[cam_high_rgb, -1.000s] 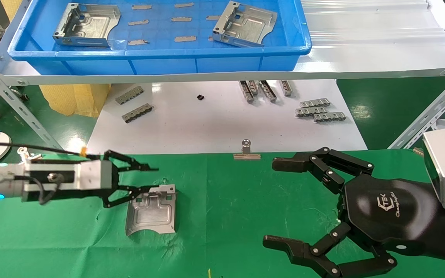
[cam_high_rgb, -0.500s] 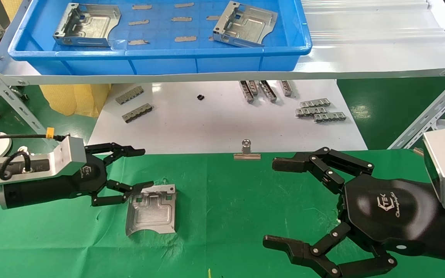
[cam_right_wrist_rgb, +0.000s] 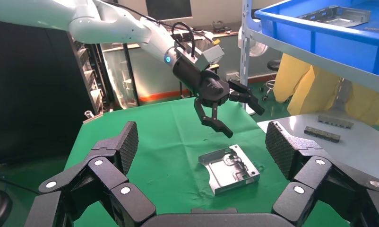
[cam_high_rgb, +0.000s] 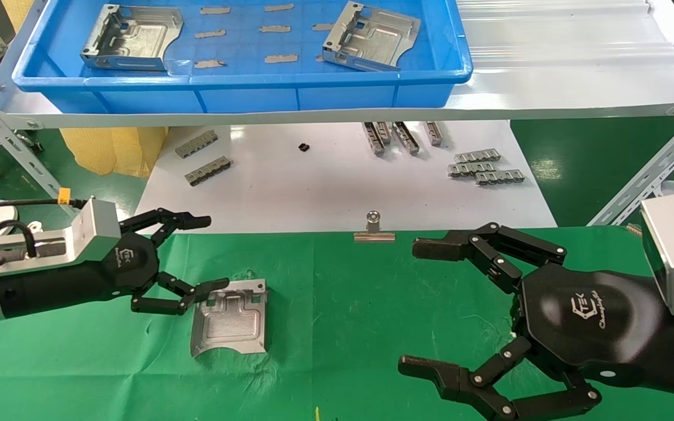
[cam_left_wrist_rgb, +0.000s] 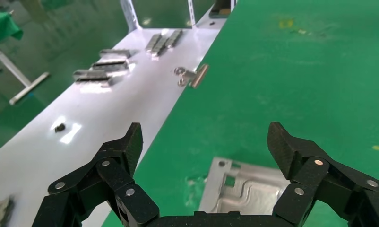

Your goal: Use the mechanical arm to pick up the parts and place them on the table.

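Observation:
One part (cam_high_rgb: pixel 230 318) lies flat on the green table (cam_high_rgb: pixel 360 304), also seen in the left wrist view (cam_left_wrist_rgb: pixel 244 191) and the right wrist view (cam_right_wrist_rgb: pixel 230 168). My left gripper (cam_high_rgb: pixel 211 252) is open and empty, hovering just left of and above the part's far left corner; its lower fingertip (cam_high_rgb: pixel 220 285) hangs over that corner. It shows in its own wrist view (cam_left_wrist_rgb: pixel 205 142) and in the right wrist view (cam_right_wrist_rgb: pixel 243 121). Two more parts (cam_high_rgb: pixel 132 38) (cam_high_rgb: pixel 371 36) lie in the blue tray (cam_high_rgb: pixel 243 79). My right gripper (cam_high_rgb: pixel 416 307) is open and empty, parked at the right.
The blue tray stands on a raised shelf with slanted metal struts (cam_high_rgb: pixel 21 158). Below it a white board (cam_high_rgb: pixel 325 187) carries several grey toothed strips (cam_high_rgb: pixel 483 166) and a small black piece (cam_high_rgb: pixel 303 147). A binder clip (cam_high_rgb: pixel 374 229) sits at the cloth's far edge.
My left arm has rolled its wrist and risen a little. The part stays on the cloth. The right arm has not moved.

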`<state>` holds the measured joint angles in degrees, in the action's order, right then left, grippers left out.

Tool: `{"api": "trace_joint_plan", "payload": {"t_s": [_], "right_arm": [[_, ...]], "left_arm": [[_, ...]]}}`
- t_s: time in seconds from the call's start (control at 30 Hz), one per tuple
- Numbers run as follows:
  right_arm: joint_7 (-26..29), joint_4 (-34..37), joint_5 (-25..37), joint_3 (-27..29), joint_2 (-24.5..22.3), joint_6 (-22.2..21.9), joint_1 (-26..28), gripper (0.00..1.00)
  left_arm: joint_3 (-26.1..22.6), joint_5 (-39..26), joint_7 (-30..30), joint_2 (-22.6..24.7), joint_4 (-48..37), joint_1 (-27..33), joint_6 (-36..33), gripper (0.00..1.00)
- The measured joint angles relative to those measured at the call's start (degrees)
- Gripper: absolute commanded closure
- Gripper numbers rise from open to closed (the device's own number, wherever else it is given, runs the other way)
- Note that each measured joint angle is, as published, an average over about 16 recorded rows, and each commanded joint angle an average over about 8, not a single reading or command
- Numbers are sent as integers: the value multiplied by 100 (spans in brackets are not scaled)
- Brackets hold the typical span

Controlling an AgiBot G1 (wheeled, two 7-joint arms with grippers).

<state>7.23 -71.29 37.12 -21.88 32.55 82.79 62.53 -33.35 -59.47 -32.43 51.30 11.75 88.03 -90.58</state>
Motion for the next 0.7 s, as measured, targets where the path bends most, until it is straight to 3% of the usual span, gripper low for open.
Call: {"api": "trace_joint_plan", "payload": {"t_s": [0.7], "right_arm": [[0, 0, 0, 0, 0, 0, 0, 0]], "left_arm": [[722, 734, 1799, -678, 2576, -1103, 204, 0]]}}
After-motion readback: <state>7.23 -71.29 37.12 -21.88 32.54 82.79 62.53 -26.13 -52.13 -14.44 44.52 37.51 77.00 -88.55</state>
